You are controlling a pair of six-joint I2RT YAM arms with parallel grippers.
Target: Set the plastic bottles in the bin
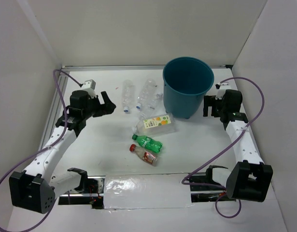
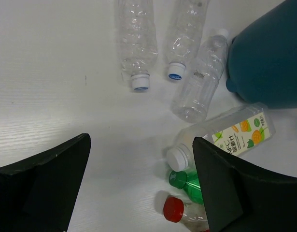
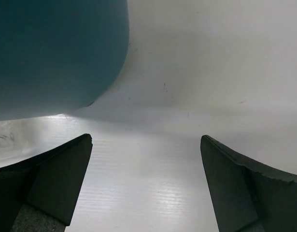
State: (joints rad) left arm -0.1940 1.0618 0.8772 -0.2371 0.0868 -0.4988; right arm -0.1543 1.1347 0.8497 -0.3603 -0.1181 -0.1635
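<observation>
Nothing binned yet: six bottles lie loose mid-desk (image 1: 100,150), three clear bottles (image 2: 136,38) toward the far edge, then the labelled bottle (image 1: 157,123), green bottle (image 1: 147,143) and red-capped bottle (image 1: 144,155). The teal bin (image 1: 188,87) stands far right, seemingly empty. The left gripper (image 1: 108,103) and right gripper (image 1: 212,103) hang with fingers apart, holding nothing.

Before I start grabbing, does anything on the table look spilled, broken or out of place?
Nothing spilled or broken. The bottles all lie on their sides, capped; the bin stands upright. Only quirk: one clear bottle lies close beside the bin's base.
</observation>
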